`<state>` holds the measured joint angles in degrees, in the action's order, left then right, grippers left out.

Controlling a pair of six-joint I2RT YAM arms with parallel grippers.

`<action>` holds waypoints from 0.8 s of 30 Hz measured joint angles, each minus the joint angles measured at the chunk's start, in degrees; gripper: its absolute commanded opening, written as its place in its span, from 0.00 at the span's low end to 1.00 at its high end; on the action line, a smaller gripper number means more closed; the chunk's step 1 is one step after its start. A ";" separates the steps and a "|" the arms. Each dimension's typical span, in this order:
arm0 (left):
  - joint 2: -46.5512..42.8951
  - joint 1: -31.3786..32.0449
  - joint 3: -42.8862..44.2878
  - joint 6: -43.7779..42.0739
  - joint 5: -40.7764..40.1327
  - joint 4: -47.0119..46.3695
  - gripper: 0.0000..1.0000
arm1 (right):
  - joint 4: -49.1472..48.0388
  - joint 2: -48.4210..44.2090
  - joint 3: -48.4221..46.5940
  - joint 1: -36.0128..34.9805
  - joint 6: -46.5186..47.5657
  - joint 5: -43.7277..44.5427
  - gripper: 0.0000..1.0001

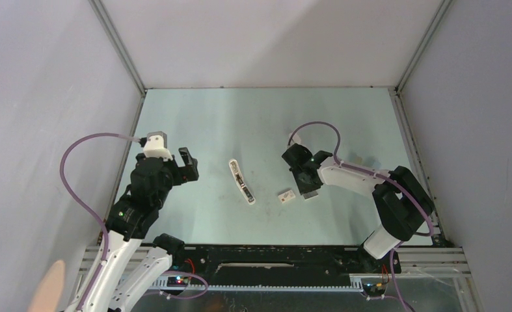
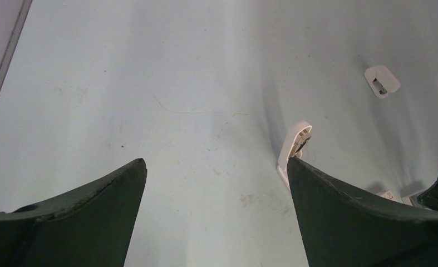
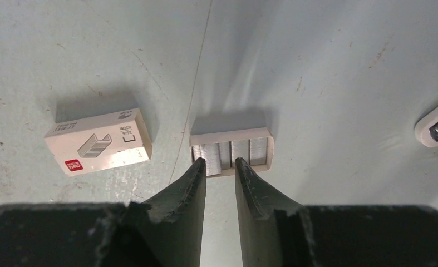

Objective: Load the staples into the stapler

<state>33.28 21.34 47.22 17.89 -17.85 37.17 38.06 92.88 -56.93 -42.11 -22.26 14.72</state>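
The white stapler [image 1: 242,181] lies opened out flat at the table's middle; its tip shows in the left wrist view [image 2: 295,146]. The small white staples box [image 1: 285,194] with red print lies to its right and also shows in the right wrist view [image 3: 98,142]. Its tray of grey staples [image 3: 232,149] sits beside the box. My right gripper [image 3: 220,162] hangs over the tray's near edge, fingers a narrow gap apart on either side of one strip. My left gripper [image 2: 216,167] is wide open and empty above the table, left of the stapler.
A small white rounded piece with a metal part [image 2: 382,80] lies on the table beyond the stapler and shows at the right wrist view's edge [image 3: 436,125]. Grey walls with metal rails [image 1: 120,45] enclose the table.
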 measured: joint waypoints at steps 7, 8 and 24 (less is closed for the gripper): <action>0.13 0.00 0.00 0.00 0.00 0.00 1.00 | -0.74 0.07 0.07 0.13 0.28 -1.88 0.27; 0.13 0.00 0.00 0.00 0.00 0.00 1.00 | -0.87 0.17 0.07 0.17 0.31 -1.97 0.27; 0.20 0.00 0.00 0.00 0.00 0.00 1.00 | -2.62 2.91 0.87 0.70 0.44 -3.43 0.18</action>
<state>33.47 21.34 47.22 17.89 -17.85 37.17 35.44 95.79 -56.05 -41.41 -21.82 11.29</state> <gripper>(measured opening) 0.996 0.231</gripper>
